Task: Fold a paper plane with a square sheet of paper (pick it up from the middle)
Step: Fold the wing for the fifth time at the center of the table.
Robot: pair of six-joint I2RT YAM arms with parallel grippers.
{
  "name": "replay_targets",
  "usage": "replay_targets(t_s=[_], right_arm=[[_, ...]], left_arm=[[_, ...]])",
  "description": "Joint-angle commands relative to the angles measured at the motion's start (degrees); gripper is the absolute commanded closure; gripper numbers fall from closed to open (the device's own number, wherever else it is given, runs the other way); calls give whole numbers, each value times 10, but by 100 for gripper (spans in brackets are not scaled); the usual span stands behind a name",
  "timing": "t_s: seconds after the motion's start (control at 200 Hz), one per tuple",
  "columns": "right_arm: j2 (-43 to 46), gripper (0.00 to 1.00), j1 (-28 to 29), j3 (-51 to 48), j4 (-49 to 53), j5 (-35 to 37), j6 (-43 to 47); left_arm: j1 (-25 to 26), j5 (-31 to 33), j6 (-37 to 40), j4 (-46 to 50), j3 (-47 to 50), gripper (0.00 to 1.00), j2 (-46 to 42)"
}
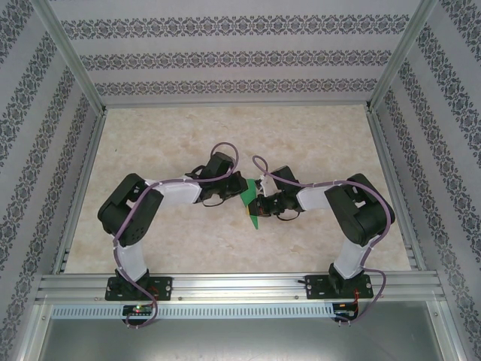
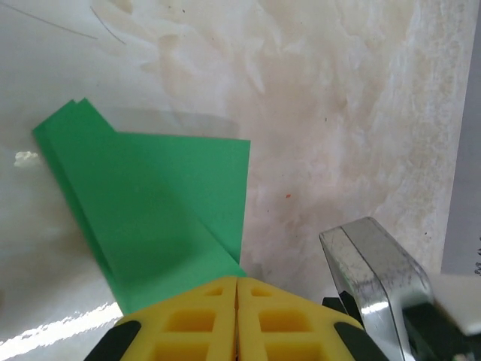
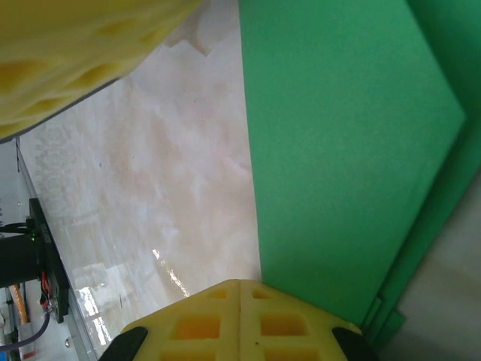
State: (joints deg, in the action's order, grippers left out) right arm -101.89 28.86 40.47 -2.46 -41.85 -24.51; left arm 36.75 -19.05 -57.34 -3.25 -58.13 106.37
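Between the two wrists, on the middle of the table [image 1: 188, 135], the square sheet of paper [image 1: 251, 201] lies as a bright green, already layered shape. The left wrist view shows a diagonal flap lying over a broader panel, with doubled edges along its far side. Whether every corner touches the table I cannot tell. The left gripper [image 2: 237, 281] has its yellow pads pressed together on a near corner of the paper, where the flap's edge runs in. The right gripper [image 3: 240, 284] pinches another edge in the same way, its pads meeting with no gap and the green sheet spreading away from them. Each arm reaches in from its own side, so the two grips sit close together on one small piece of paper. The step in hand looks like setting up or tightening the next fold. To do it well, I judge that both pinches should stay firm while the wrists move together, since any pull apart could tear the thin paper or slide the layers out of line. The doubled edges ought to be matched before any pressure goes on. The crease is best pressed against the flat table, not in the air, working along the fold from one end.
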Motion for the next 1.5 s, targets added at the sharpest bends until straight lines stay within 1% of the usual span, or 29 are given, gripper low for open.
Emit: replay_targets(t_s=[0.0,0.26,0.36,0.455,0.639,0.819,0.929,1.129,1.224,1.299,1.394,1.494], right_arm=[[-36,100,7,-33,87,83,1],[-45,100,7,-29,88,83,0],[-44,100,7,-29,91,81,0],[-43,100,7,-30,91,80,-1],[-48,100,7,-27,97,84,-2],[-53,100,7,-25,97,83,-2],[-53,100,7,-24,98,81,-2],[-55,100,7,-22,101,80,0],[-52,100,6,-24,100,82,-2],[-50,100,7,-25,98,84,-1],[-52,100,7,-24,99,84,-1],[-50,100,6,-25,97,84,0]], left_arm=[[-14,-24,-3,-22,-18,90,21],[-14,-44,-6,-61,-4,90,58],[-15,-40,11,-57,-11,90,74],[-21,-39,11,-67,-11,90,93],[-44,-32,8,-69,1,90,89],[-72,-43,53,-28,-28,90,88],[-87,-45,80,-20,-41,89,95],[-123,-82,97,-36,-59,88,113],[-140,-96,101,-26,-76,87,108],[-151,-100,112,0,-96,87,94],[-150,-110,127,31,-114,85,68],[-141,-123,118,31,-100,85,34]])
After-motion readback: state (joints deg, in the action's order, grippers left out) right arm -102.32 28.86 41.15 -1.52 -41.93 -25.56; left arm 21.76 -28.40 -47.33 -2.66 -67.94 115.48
